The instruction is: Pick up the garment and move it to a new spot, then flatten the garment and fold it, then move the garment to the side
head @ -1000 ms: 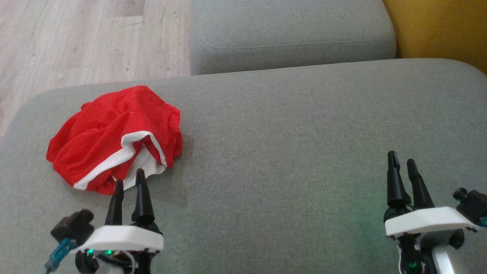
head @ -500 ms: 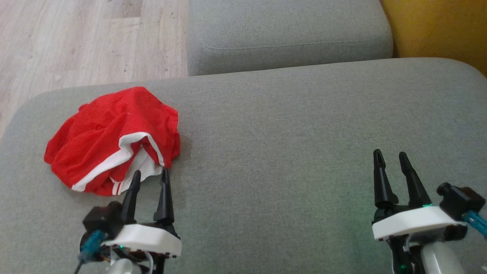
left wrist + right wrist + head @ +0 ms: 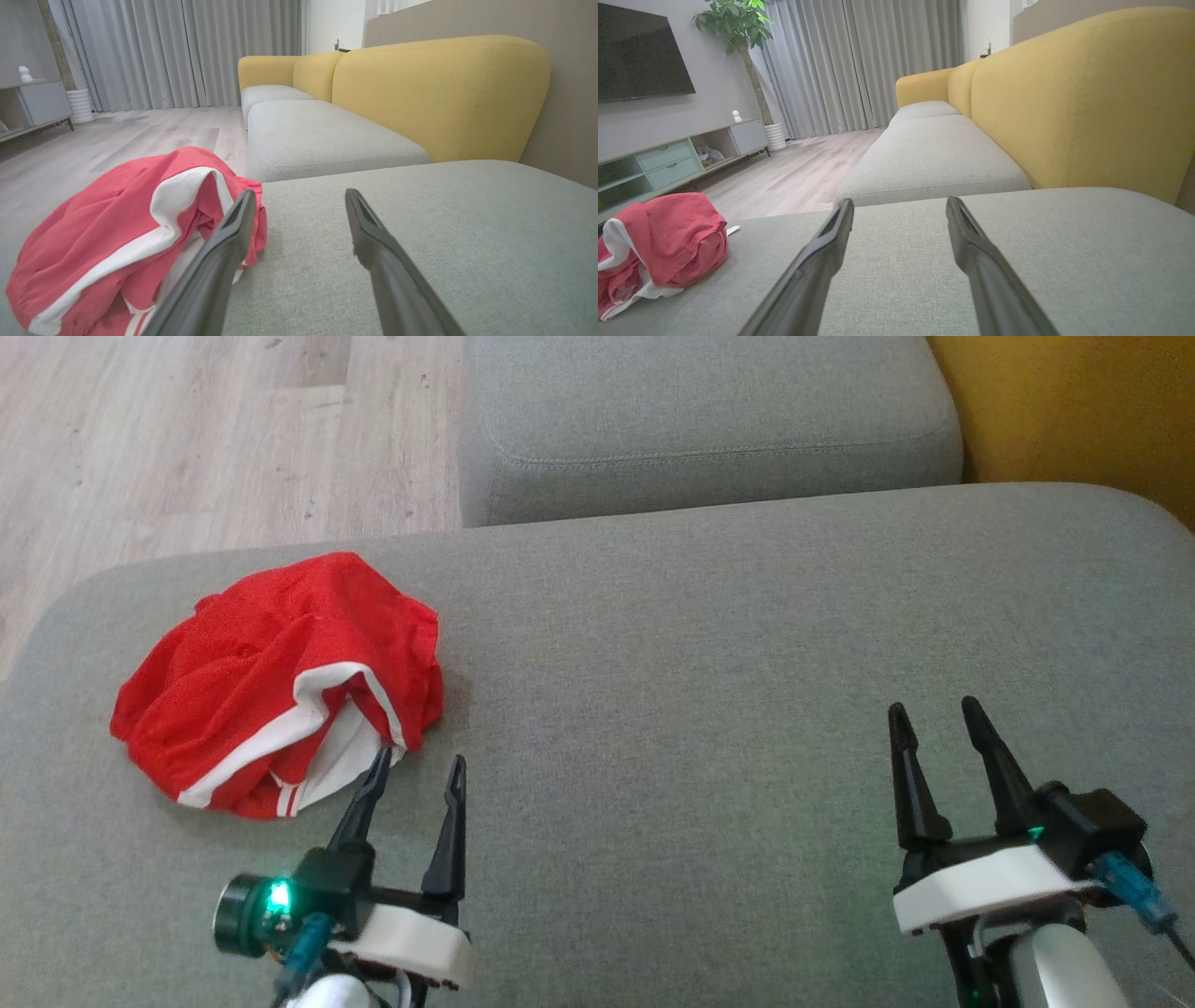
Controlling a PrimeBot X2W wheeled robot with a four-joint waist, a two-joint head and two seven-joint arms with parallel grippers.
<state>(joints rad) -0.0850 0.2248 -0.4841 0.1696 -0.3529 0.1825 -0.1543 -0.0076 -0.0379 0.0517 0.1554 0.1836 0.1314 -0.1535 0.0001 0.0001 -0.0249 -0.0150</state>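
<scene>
The garment (image 3: 271,681) is a crumpled red heap with white trim, lying on the left part of the grey seat cushion (image 3: 700,663). It also shows as a red garment (image 3: 126,238) in the left wrist view and as a garment (image 3: 658,242) at the far left of the right wrist view. My left gripper (image 3: 418,763) stands open just right of its near edge, one fingertip almost at the white trim, nothing between the fingers. My right gripper (image 3: 934,709) is open and empty over bare cushion, far to the right.
A second grey cushion (image 3: 709,420) lies beyond the seat, with wooden floor (image 3: 205,429) to the left and a yellow backrest (image 3: 1074,401) at the right. The seat's left edge drops off just beyond the garment.
My left gripper has slid right, from in front of the garment's white trim to its right edge. The right gripper has shifted slightly left. The garment lies as before.
</scene>
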